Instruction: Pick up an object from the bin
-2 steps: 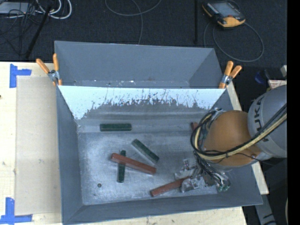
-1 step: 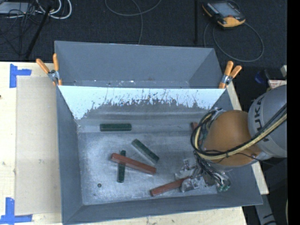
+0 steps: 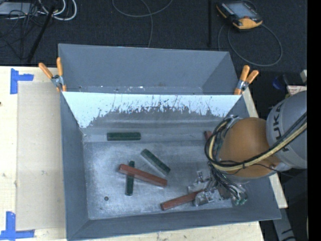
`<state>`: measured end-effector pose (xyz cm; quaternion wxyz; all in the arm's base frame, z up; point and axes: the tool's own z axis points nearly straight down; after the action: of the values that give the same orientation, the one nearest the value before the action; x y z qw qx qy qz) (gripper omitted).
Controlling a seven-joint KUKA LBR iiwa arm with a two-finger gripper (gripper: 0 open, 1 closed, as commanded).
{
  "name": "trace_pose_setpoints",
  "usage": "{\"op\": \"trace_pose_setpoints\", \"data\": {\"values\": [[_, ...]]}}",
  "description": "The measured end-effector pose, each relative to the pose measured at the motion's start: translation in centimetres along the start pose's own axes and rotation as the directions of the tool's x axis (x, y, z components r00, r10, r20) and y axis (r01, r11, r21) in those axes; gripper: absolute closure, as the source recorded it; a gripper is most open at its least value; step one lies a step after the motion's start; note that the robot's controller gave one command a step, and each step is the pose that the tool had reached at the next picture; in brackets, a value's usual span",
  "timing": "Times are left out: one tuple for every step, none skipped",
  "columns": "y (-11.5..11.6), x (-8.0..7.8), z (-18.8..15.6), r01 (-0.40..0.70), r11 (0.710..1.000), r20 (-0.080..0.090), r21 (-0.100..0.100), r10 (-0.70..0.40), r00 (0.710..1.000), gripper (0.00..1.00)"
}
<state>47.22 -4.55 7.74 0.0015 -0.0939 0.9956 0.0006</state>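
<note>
My gripper (image 3: 204, 190) is low in the bin's front right corner, under the orange cover. A reddish-brown bar (image 3: 176, 201) lies slanted along the front of the floor, and its right end reaches right up to the gripper. To the left, a second reddish-brown bar (image 3: 142, 175) lies slanted across the middle. A grey-green bar (image 3: 155, 161) lies just behind that one.
A short dark green stick (image 3: 130, 185) lies upright in the picture at the left end of the middle brown bar. Another dark green bar (image 3: 123, 136) rests at the foot of the back wall. The arm and its cables cover the right side of the bin.
</note>
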Motion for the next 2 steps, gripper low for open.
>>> {"op": "trace_pose_setpoints", "data": {"values": [[0.0,0.2,-0.8,0.0,1.0,-0.007,-0.001,0.0,1.0,1.0],[0.1,0.2,-2.2,0.001,1.0,-0.007,-0.001,-0.001,1.0,1.0]]}}
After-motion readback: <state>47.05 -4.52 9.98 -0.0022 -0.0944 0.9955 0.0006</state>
